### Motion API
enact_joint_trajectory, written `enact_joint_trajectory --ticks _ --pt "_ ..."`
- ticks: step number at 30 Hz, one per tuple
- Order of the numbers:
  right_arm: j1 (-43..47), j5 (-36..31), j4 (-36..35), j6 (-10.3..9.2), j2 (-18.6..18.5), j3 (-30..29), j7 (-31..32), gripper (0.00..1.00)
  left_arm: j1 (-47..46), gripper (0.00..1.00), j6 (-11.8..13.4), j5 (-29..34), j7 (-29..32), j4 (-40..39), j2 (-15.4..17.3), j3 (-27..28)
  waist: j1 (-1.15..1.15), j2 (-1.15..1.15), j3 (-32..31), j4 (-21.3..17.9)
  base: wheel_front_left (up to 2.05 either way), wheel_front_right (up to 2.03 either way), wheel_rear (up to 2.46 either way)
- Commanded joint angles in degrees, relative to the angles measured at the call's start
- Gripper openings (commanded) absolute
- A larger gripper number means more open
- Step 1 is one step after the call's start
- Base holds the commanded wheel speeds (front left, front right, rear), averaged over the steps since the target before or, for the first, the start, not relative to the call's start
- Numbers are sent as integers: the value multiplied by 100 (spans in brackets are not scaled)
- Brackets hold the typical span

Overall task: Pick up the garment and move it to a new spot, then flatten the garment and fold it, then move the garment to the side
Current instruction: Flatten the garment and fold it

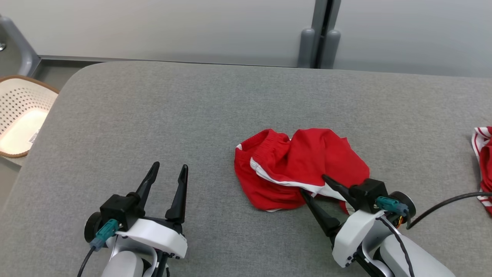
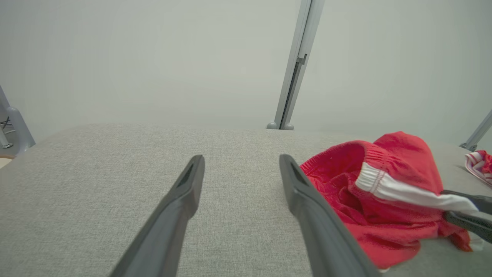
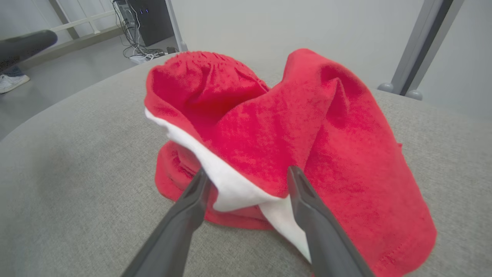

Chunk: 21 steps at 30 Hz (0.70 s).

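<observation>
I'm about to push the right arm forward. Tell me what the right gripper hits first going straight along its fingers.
The red garment, almost at once: the right gripper, fingers open, straddles its white band, with red folds piled just behind. Whether the fingers touch it yet is unclear.

A striped cloth [image 1: 485, 154] is cut off at the head view's right edge, a basket [image 1: 19, 107] at its left; the crumpled garment [image 1: 307, 161] hides perhaps half of itself.
</observation>
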Motion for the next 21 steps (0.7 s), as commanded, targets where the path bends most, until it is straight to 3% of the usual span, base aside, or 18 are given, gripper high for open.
enact_joint_trajectory --ticks 1,11,15,21 --pt "-4 -21 26 -3 17 -69 -78 100 -56 100 -35 45 2 6 20 65 0 0 3 -73 0 0 0" --pt "419 226 -121 -3 18 -715 -530 100 -132 100 -80 -21 2 -130 21 335 0 0 -47 -434 0 0 0" --pt "768 103 -224 -4 -30 -1380 -777 100 -112 100 -92 -39 2 -274 32 364 0 0 -14 -554 0 0 0" --pt "1282 -492 -306 -3 271 -2464 -1045 100 -112 100 -91 -223 2 -400 218 133 0 0 59 -696 0 0 0"
